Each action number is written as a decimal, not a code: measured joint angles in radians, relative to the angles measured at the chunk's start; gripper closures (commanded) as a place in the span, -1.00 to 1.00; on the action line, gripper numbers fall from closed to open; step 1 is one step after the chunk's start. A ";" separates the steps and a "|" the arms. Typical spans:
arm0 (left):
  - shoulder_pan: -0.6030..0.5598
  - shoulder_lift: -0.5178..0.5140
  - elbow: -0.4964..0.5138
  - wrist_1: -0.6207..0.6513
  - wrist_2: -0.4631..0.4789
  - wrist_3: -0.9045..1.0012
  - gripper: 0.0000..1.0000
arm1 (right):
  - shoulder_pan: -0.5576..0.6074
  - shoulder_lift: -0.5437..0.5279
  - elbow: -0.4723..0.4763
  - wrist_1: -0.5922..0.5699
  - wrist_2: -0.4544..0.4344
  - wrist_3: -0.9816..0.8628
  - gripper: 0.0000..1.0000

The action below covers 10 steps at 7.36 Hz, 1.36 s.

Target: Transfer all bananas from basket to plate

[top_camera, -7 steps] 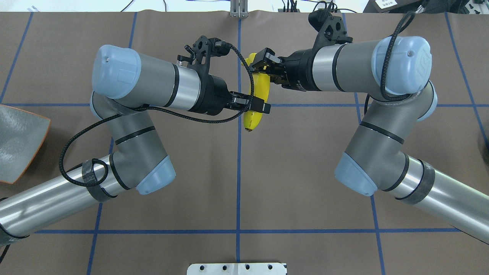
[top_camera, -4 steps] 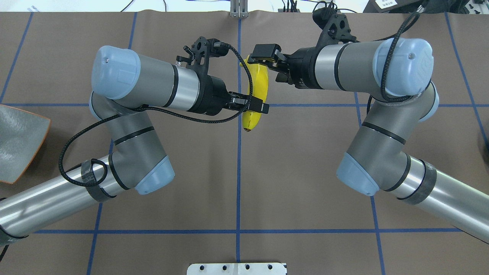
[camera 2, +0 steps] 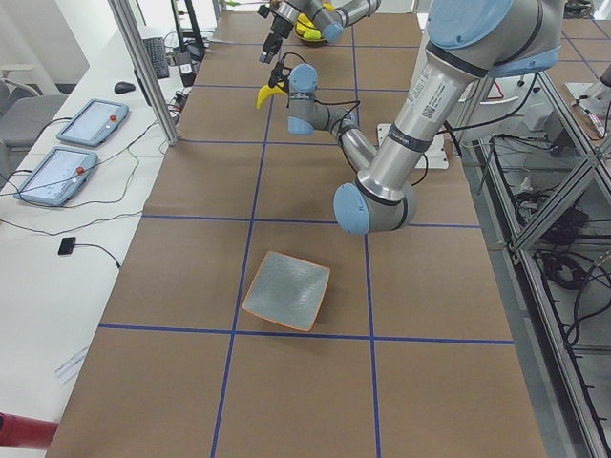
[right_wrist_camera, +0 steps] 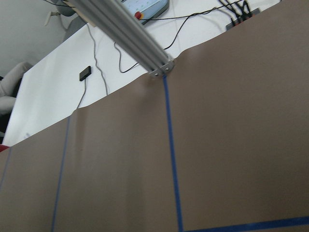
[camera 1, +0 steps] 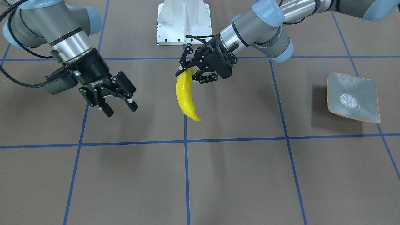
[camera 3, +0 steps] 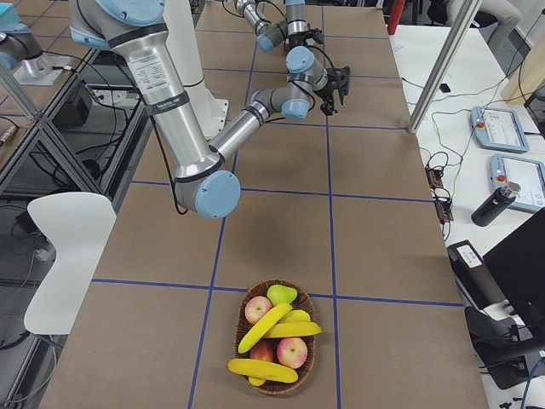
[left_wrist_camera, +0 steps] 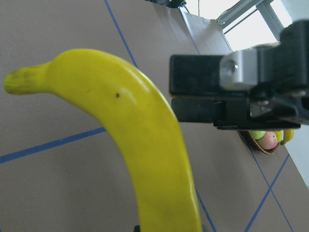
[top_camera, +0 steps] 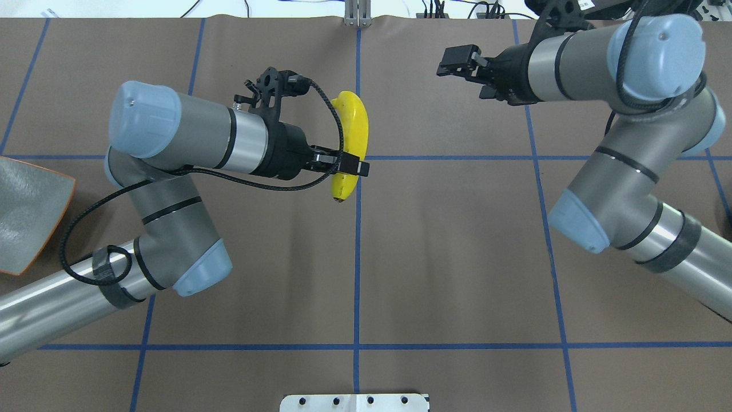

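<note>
Starting at the robot's left end of the table (top_camera: 457, 257), the plate (top_camera: 26, 212) lies flat on the brown cover, well apart from both grippers. Only part of it enters the overhead view.

The left arm reaches toward the table's middle. The left gripper (top_camera: 350, 166) is clamped on one banana (top_camera: 355, 123), with its jaws closed across the fruit near the end that points back to the robot. The banana is held clear of the table surface, just on the left-arm side of the central blue line. Its stem end points away from the robot. In the front-facing view it hangs tilted, its free end lower than the gripped end.

The right gripper (camera 1: 121, 108) hovers above the table on the other side of that line, apart from the banana. Its jaws stand spread and hold nothing.

At the robot's right end of the table, the basket (camera 3: 281, 390) rests on the cover. It contains further bananas (camera 3: 262, 370) together with other fruit.
</note>
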 measured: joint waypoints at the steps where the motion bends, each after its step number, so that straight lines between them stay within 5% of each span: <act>1: -0.016 0.070 -0.043 0.002 -0.001 0.000 1.00 | 0.063 -0.019 -0.005 -0.093 0.048 -0.111 -1.00; 6: -0.229 0.457 -0.189 -0.003 -0.094 0.078 1.00 | 0.338 -0.147 -0.182 -0.185 0.208 -0.668 -1.00; 10: -0.440 0.686 -0.120 0.009 -0.138 0.514 1.00 | 0.504 -0.279 -0.223 -0.184 0.296 -1.007 -1.00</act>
